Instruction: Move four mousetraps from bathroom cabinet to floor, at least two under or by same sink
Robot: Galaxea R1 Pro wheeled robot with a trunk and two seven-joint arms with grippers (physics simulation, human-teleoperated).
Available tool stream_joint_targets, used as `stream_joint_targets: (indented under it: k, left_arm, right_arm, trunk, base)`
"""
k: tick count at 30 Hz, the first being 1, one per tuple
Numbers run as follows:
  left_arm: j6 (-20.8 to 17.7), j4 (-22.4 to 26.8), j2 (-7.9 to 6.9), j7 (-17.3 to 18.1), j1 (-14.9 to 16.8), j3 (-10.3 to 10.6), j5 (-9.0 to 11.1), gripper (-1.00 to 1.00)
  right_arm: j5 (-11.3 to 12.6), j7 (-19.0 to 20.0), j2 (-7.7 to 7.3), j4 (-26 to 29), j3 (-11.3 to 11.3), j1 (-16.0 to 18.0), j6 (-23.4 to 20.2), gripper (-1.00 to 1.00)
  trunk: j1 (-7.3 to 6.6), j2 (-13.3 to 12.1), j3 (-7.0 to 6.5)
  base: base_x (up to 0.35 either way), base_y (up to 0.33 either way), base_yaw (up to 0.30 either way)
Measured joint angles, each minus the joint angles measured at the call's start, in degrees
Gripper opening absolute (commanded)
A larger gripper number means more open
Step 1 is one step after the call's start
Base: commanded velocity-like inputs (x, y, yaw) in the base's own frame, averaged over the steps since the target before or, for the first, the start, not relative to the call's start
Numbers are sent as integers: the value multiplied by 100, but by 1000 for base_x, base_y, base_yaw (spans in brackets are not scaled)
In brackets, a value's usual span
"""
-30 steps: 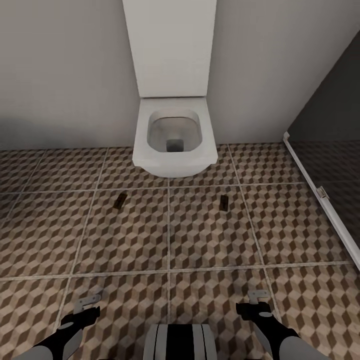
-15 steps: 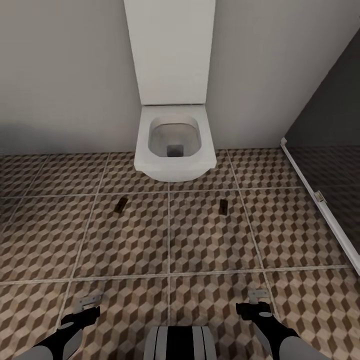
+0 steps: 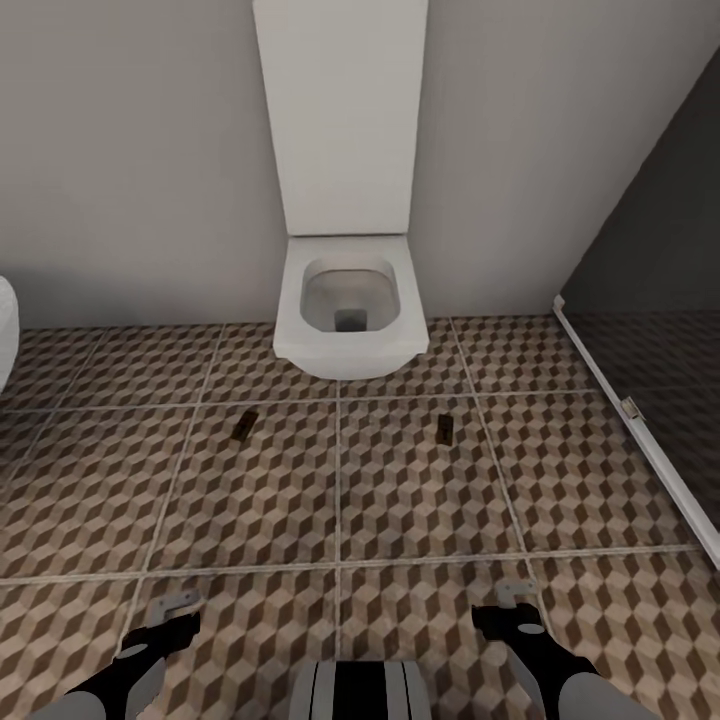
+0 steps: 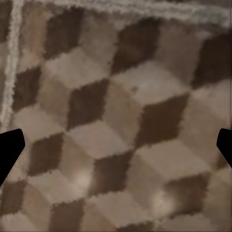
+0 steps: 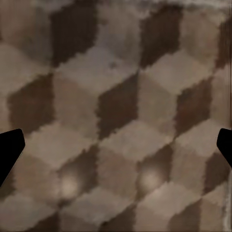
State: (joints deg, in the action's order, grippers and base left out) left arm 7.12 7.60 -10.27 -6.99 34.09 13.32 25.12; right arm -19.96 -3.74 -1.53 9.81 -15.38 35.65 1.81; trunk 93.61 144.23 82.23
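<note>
— What's nearest the robot?

— Its own two arms, low at the near edge. The left gripper (image 3: 172,612) and the right gripper (image 3: 517,598) both hang just above the bathroom floor of square tiles printed with brown, beige and white cubes (image 3: 420,500). In each wrist view the dark fingertips (image 4: 9,147) (image 5: 9,145) sit at opposite edges with bare tile between, so both pincers look spread wide and hold nothing.

— And the mousetraps?

— Two small flat brown wooden mousetraps lie on the tiles farther out, well apart from each other. The left mousetrap (image 3: 243,425) is on the tile left of the central grout line, the right mousetrap (image 3: 445,430) on the tile to its right. They are too small to make out their metal parts for sure.

— Beyond them?

— A white wall-hung toilet bowl with a tall white panel above it (image 3: 343,320) against the grey far wall. At far right, a dark glass shower screen with a white frame (image 3: 640,330); at the far left edge, a sliver of something white and rounded (image 3: 6,330).
</note>
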Motion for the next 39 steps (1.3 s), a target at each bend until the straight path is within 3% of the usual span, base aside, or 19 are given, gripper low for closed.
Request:
stream_joint_targets:
  k: [39]
  left_arm:
    - [12,39,0,0,0,-1,8,100]
  right_arm:
    - [-1,22,2,1,-8,0,-38,100]
  trunk:
    - [-100,-52,-865]
  base:
    - [0,0,0]
